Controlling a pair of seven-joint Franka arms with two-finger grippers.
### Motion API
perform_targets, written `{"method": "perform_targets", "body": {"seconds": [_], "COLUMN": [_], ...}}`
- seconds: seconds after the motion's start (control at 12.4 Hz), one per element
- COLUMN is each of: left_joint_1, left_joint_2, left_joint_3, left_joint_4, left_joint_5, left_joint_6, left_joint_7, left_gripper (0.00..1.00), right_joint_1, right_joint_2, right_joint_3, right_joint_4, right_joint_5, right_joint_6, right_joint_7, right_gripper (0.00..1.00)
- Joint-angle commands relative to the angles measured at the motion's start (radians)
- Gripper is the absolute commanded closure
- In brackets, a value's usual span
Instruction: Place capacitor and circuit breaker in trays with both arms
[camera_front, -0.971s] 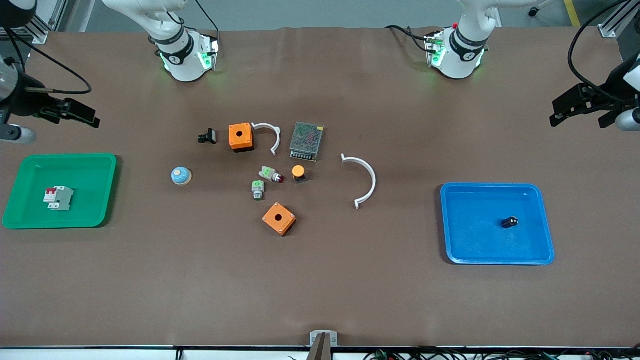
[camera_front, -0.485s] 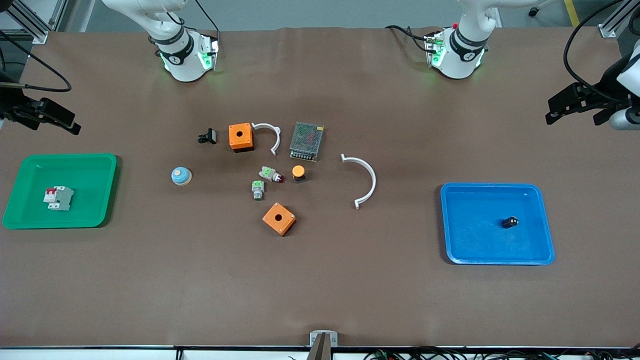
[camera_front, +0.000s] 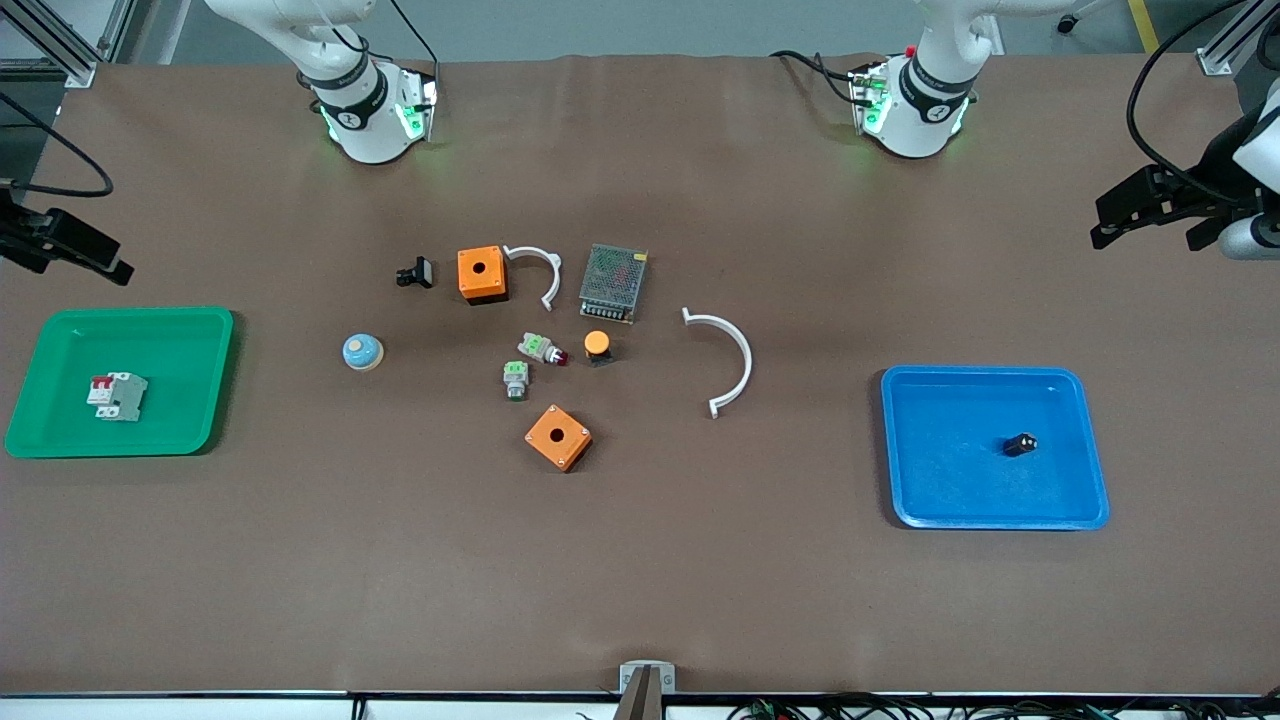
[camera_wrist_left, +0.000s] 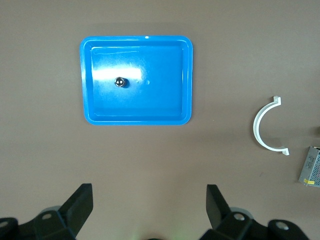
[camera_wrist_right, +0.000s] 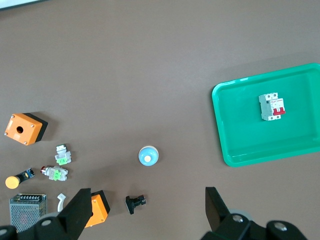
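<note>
Capacitor (camera_front: 1020, 443): resting in the blue tray (camera_front: 940, 500) at the left arm's end of the counter (camera_front: 640, 580), lying on its side, touching neither wall.

Circuit breaker (camera_front: 117, 396): resting in the green tray (camera_front: 180, 330) at the right arm's end, lying flat, red levers at one end.

Left gripper (camera_front: 1150, 208): being held in the air over bare counter at the left arm's end, jaws spread wide apart, nothing between them; in the left wrist view the fingers (camera_wrist_left: 80, 202) are being shown well apart with the blue tray (camera_wrist_left: 95, 112) and capacitor (camera_wrist_left: 120, 82) below.

Right gripper (camera_front: 75, 250): being held in the air over the counter edge at the right arm's end, jaws spread wide apart, nothing between them.

Loose parts, mid-counter, well apart from both trays:
- two orange boxes (camera_front: 481, 273) (camera_front: 558, 437);
- a meshed grey power unit (camera_front: 613, 282);
- two white curved clips (camera_front: 538, 270) (camera_front: 728, 358);
- an orange-capped button (camera_front: 597, 345);
- two green-topped parts (camera_front: 540, 348) (camera_front: 515, 378);
- a blue-domed button (camera_front: 361, 352);
- a black clip-like part (camera_front: 415, 272).
</note>
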Motion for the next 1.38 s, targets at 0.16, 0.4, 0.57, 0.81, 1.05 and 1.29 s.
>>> {"method": "perform_targets", "body": {"seconds": [0.16, 0.4, 0.57, 0.81, 1.05, 1.29], "left_joint_1": [-0.013, -0.014, -0.013, -0.016, -0.017, -0.008], "left_joint_2": [-0.005, -0.016, -0.072, -0.094, -0.096, -0.093], "left_joint_3": [0.004, -0.025, -0.028, -0.028, -0.028, -0.024], "left_joint_4": [-0.016, -0.040, -0.121, -0.160, -0.138, -0.111], "left_joint_5": [-0.012, -0.001, -0.007, -0.009, -0.004, 0.000], "left_joint_6": [0.030, 0.030, 0.083, 0.106, 0.099, 0.071], "left_joint_7": [-0.005, -0.009, -0.011, -0.011, -0.012, -0.049], "left_gripper": [0.00, 0.00, 0.00, 0.00, 0.00, 0.00], "right_joint_1": [-0.014, -0.012, -0.009, -0.006, -0.006, -0.006], "right_joint_2": [0.017, 0.017, 0.017, 0.017, 0.017, 0.017], "right_joint_3": [0.007, 0.007, 0.008, 0.008, 0.008, 0.008], "right_joint_4": [0.040, 0.041, 0.041, 0.041, 0.053, 0.058], "right_joint_5": [0.018, 0.015, 0.015, 0.012, 0.011, 0.011], "right_joint_6": [-0.011, -0.011, -0.011, -0.011, -0.012, -0.012], "right_joint_7": [-0.004, -0.005, -0.005, -0.005, -0.005, -0.005], "right_gripper": [0.00, 0.00, 0.00, 0.00, 0.00, 0.00]}}
